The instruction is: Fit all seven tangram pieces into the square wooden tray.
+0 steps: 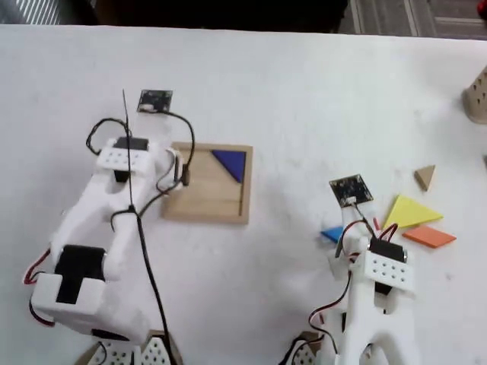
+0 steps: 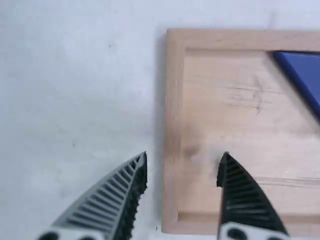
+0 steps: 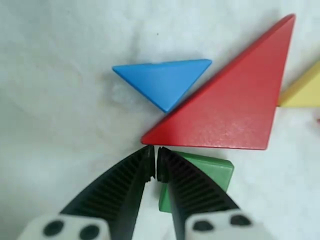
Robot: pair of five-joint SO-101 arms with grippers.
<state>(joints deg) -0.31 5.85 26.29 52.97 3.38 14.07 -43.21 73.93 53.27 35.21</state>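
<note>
Right wrist view gave me the clearest read. The right fingers [image 3: 125,192] were pressed together with nothing between them. Their tips sat at the near corner of the red triangle [image 3: 230,107] and over the green piece [image 3: 212,170]. A light blue triangle [image 3: 162,80] seemed to touch the red one's long edge with one corner, and a yellow triangle [image 3: 302,90] lay against its right short edge.

From the high view, the tray [image 1: 205,217] sat on the white desk [image 1: 304,91], well apart from that cluster. Only the dark blue triangle [image 1: 230,163] was seated in it, in a corner. An orange parallelogram [image 1: 429,236] and a tan triangle [image 1: 425,176] also lay loose, so I judged six pieces were left to place.

The left fingers [image 2: 115,200] were apart and straddled the tray's side rim, one over the desk and one over the tray floor.

I took the step in hand to be the left gripper taking the tray's rim and moving the tray toward the right arm. For a later pick from the cluster, I would spread the right fingers before descending. I would choose a piece with two free edges and approach square to them. That way the neighbours touching the red triangle would not be dragged along. The left side looked well placed to move the tray if it closed gently on the rim.
</note>
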